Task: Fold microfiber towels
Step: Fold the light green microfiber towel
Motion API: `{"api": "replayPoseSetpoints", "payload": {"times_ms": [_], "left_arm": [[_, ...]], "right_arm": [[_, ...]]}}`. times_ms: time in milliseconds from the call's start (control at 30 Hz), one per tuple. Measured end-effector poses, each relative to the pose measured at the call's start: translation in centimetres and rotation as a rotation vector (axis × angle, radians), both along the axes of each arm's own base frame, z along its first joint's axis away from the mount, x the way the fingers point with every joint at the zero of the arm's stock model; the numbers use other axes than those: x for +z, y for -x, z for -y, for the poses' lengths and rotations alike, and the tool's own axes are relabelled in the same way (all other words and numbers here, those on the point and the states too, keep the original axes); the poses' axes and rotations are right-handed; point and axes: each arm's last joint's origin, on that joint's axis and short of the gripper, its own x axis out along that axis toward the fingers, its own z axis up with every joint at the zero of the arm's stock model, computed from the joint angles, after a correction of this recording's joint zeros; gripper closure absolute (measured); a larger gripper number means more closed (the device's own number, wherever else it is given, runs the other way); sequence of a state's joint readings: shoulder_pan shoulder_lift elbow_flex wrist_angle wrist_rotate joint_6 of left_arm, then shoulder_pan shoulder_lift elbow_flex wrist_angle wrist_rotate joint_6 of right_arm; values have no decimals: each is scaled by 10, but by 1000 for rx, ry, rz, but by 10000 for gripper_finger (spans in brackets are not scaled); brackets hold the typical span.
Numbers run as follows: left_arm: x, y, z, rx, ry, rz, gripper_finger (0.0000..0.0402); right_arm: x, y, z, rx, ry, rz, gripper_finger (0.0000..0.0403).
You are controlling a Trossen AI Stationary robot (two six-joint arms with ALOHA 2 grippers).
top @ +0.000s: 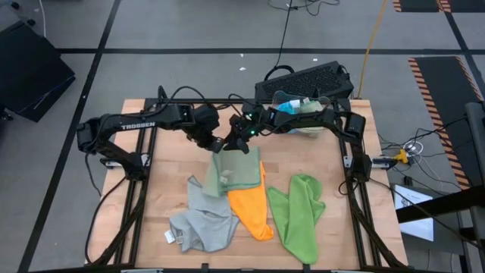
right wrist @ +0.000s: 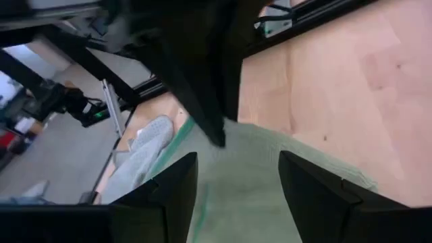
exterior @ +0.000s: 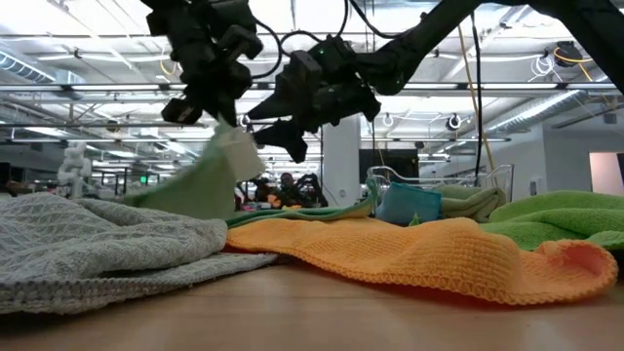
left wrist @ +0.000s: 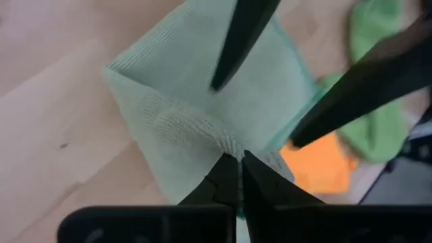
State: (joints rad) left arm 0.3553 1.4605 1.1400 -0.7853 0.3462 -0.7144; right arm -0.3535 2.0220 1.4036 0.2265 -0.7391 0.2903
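Note:
A sage green towel [top: 241, 171] lies in the middle of the table, its near part resting on an orange towel [top: 254, 208]. My left gripper [top: 220, 146] is shut on the sage towel's far left part, which rises to a peak [exterior: 226, 156]. My right gripper [top: 241, 139] hangs open just beside it over the same towel [right wrist: 270, 196], its fingers [left wrist: 223, 71] apart from the cloth. A grey towel [top: 201, 221] lies crumpled near left, and a lime green towel [top: 299, 214] lies near right. My left gripper pinches a bunched-up bit of the sage towel [left wrist: 229, 143] at its far left part between its two fingers; one layer or several, I cannot tell. The fingers come slanting down from the left. That part is lifted off the table, while the rest of the towel [exterior: 322, 213] lies on the table and the orange towel.
A clear bin [top: 307, 114] holding a blue cloth and other towels stands at the far edge, with a black keyboard [top: 307, 78] behind it. Black frame rails [top: 356, 182] run along the table's sides. Bare wood [top: 163, 163] shows left of the towels.

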Motion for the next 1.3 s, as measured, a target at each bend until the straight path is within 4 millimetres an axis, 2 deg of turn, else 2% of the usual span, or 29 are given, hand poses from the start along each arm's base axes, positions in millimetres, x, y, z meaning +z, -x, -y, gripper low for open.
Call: {"api": "replayPoseSetpoints", "payload": {"times_ms": [133,267,400,533,900,1133,1300], "left_arm": [[4,-7,-3,60,0,71,396],[5,-13,-5,84,-36,119,394],[-5,-25,-10,86,-63,128,395],[-17,-39,-14,62,-50,167,391],[-46,-73,-23,17,17,295,395],[-66,-86,-23,36,48,293,386],[-64,-91,-25,61,91,346,397]], "right_arm": [[-3,7,2,24,-73,-87,203],[2,27,4,13,-38,-228,204],[15,48,-1,3,52,-351,204],[19,64,-13,35,58,-405,204],[-11,97,-49,33,0,-466,204],[-23,114,-59,18,-38,-495,204],[-25,116,-65,53,-6,-473,204]]}}
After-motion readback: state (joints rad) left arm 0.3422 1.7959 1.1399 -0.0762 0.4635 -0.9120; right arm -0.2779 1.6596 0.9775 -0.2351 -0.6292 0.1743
